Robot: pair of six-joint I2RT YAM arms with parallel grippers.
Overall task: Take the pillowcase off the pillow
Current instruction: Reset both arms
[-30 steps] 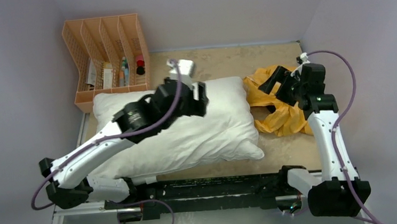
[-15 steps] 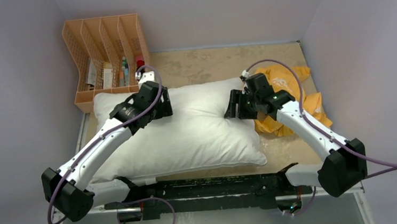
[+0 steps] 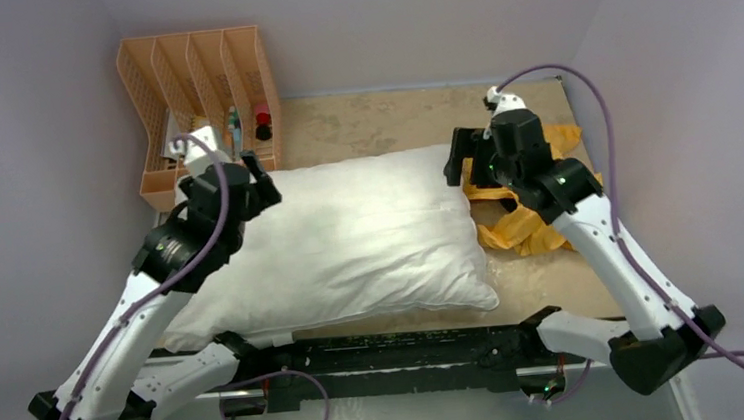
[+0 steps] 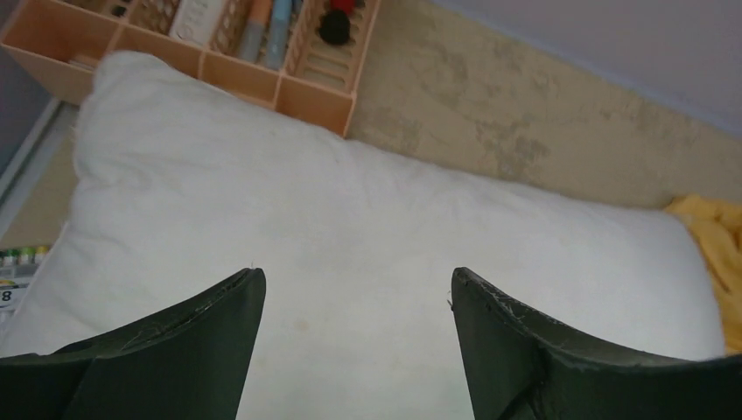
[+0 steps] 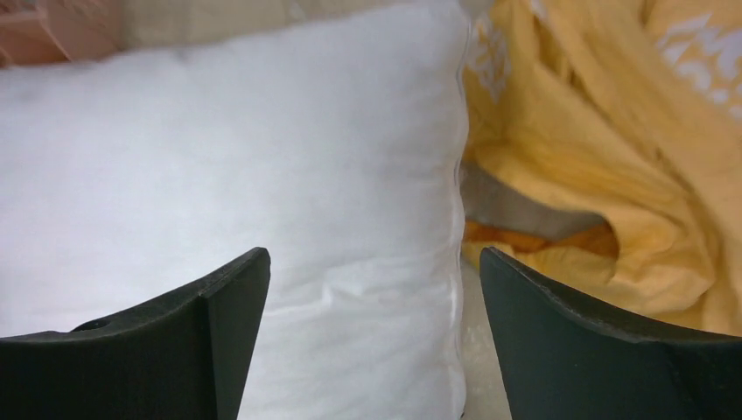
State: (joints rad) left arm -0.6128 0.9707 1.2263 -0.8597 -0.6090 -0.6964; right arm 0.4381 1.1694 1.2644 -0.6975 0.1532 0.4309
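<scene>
From above, the pillow [image 3: 350, 237] lies bare and white across the middle of the worktop [image 3: 371, 120], its long axis running left to right. The pillowcase [image 3: 520, 228] is a crumpled yellow heap against the pillow's right short edge, no longer around it, so I'd say the cover is off and little is left to do. The left end effector [image 3: 260, 184] hovers over the pillow's far left corner, near the orange organiser [image 3: 193, 84]. The right end effector [image 3: 458, 158] hangs over the far right corner, right where white meets yellow. The right arm is plainly the nearer one to the pillowcase, and the left is well apart from it with the whole pillow between.

From the left wrist, the jaws stand wide with nothing between them, only pillow [image 4: 350, 219] below. A sliver of the yellow fabric [image 4: 713, 241] shows at the far right edge, so the cover lies away along the pillow's length from this side.

From the right wrist, the jaws are spread wide too and hold nothing. The pillow's side seam runs close to the right-hand jaw, with pillow [image 5: 219, 175] to one side and the rumpled pillowcase [image 5: 612, 175] to the other, some white lettering [image 5: 700, 35] showing on it. If the cover needs shifting further clear, I'd judge it falls to the right arm, which need only move a little sideways toward the yellow folds.
</scene>
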